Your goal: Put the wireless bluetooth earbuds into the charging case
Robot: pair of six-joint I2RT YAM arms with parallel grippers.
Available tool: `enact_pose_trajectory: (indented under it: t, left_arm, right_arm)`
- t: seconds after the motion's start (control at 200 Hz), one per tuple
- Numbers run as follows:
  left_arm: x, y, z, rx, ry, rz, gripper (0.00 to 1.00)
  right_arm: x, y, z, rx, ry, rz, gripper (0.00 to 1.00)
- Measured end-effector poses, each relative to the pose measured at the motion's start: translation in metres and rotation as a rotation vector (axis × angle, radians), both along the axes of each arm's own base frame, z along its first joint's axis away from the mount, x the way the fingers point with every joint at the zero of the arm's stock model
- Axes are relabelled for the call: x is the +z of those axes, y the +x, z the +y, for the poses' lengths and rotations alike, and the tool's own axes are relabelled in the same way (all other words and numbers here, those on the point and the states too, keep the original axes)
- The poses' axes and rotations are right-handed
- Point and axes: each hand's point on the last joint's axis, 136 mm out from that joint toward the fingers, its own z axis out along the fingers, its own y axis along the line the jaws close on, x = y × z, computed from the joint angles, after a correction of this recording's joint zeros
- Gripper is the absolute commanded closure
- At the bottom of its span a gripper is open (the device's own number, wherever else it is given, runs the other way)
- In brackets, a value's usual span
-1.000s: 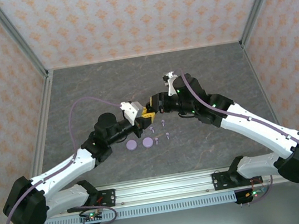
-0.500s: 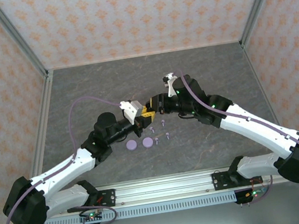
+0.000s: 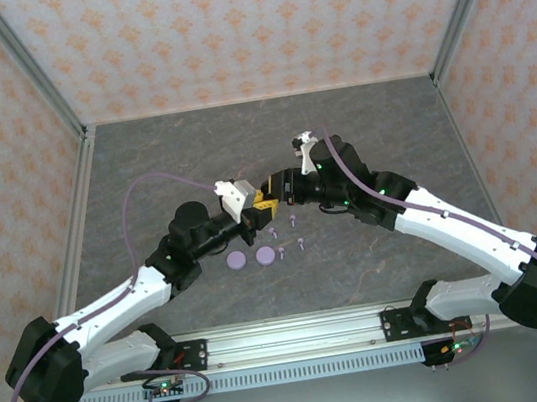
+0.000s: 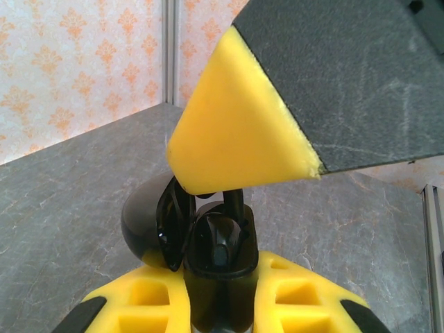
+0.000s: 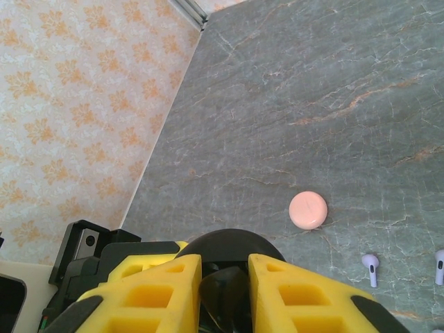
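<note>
My left gripper point(image 4: 220, 274) is shut on the black charging case point(image 4: 216, 239), holding it upright above the table, its lid point(image 4: 142, 215) swung open to the left. A black earbud point(image 4: 236, 202) stands in the case with its stem sticking up. One yellow fingertip point(image 4: 236, 125) of my right gripper hangs just over that stem. In the right wrist view the right gripper point(image 5: 225, 270) has its fingers narrowly apart with a glossy black shape filling the gap. Both grippers meet at mid-table: the left gripper point(image 3: 260, 206) and the right gripper point(image 3: 273, 189).
Two round lavender discs point(image 3: 237, 260) point(image 3: 267, 255) lie on the grey table point(image 3: 192, 162) below the grippers. Several pale lavender earbuds point(image 3: 294, 221) are scattered beside them. The right wrist view has a pale pink disc point(image 5: 307, 209) and a lavender earbud point(image 5: 370, 268).
The right arm has shifted very slightly; both grippers stay together over the case. Nothing on the table has moved.
</note>
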Motion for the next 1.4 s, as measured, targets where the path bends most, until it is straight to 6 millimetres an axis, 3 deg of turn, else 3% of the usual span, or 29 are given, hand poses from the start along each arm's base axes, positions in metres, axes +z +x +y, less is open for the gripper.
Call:
enact_pose_trajectory:
  t: [0.36,0.696,0.801,0.981,1.086,1.216,1.401]
  left_arm:
    - [0.001,0.000,0.000,-0.001,-0.003,-0.004,1.00]
    - [0.002,0.000,-0.001,-0.002,-0.006,-0.008,1.00]
    - [0.003,-0.001,-0.001,-0.002,-0.007,-0.009,1.00]
    - [0.009,-0.003,0.001,-0.006,-0.016,-0.023,1.00]
    - [0.016,-0.007,0.001,-0.018,-0.030,-0.038,1.00]
    - [0.021,-0.013,-0.001,-0.056,-0.043,-0.048,1.00]
    - [0.022,-0.022,-0.006,-0.108,-0.050,-0.045,1.00]
  right_arm:
    - [-0.005,-0.002,-0.003,0.000,-0.037,0.003,0.70]
    - [0.009,0.002,-0.011,-0.019,-0.083,-0.039,0.63]
    - [0.010,0.001,-0.016,-0.020,-0.116,-0.046,0.55]
    - [0.022,-0.004,-0.028,0.006,-0.138,-0.089,0.24]
    - [0.035,-0.004,-0.039,0.033,-0.086,-0.105,0.15]
    - [0.037,-0.002,-0.046,0.078,-0.010,-0.090,0.15]
    - [0.021,-0.015,-0.018,0.245,0.082,-0.001,0.25]
